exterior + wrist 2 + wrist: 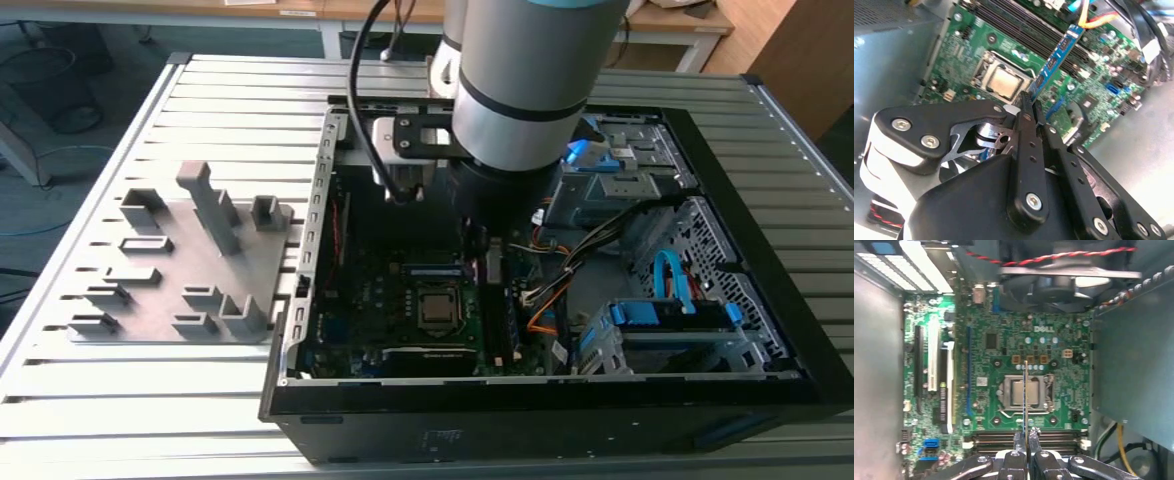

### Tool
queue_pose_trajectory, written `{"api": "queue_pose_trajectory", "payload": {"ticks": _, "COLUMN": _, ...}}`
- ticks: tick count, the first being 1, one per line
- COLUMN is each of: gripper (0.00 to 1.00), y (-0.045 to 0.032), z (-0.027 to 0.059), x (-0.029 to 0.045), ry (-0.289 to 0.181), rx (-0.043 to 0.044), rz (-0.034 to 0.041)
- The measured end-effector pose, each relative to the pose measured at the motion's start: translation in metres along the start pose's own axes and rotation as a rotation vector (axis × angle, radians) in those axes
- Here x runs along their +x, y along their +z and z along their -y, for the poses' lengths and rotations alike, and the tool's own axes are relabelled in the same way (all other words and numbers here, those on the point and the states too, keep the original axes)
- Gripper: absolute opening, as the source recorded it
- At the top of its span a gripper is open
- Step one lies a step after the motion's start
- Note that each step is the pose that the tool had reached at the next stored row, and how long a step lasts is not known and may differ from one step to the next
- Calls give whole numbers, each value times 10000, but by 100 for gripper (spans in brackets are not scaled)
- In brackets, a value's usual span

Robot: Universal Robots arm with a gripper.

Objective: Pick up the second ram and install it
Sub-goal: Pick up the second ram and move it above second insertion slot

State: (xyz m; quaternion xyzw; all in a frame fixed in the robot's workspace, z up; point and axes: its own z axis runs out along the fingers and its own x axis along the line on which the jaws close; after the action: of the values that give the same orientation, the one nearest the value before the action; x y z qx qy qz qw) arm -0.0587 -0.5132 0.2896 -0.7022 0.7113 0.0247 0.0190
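Ribbed metal tabletop (pixel 120 400) carries an open computer case (pixel 534 420), with a grey holder block (pixel 187 260) beside it on the exterior view's left. The arm (pixel 521 80) reaches down into the case. Its fingers (pixel 1018 440) (pixel 1026 140) are closed on one end of the memory stick (pixel 1026 390) (pixel 1056 55), a thin blue-green board seen edge-on in the first wrist view. The stick juts from the fingertips over the green motherboard (pixel 1054 340), near the processor socket (pixel 1011 392) and the long memory slots (pixel 989 437); whether its far end touches a slot cannot be told.
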Motion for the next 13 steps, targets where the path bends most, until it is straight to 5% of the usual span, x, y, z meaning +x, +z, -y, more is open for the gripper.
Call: {"api": "queue_pose_trajectory", "payload": {"ticks": 13, "gripper": 14, "y": -1, "z": 0, "x": 25, "ry": 1, "rx": 0, "rz": -8}}
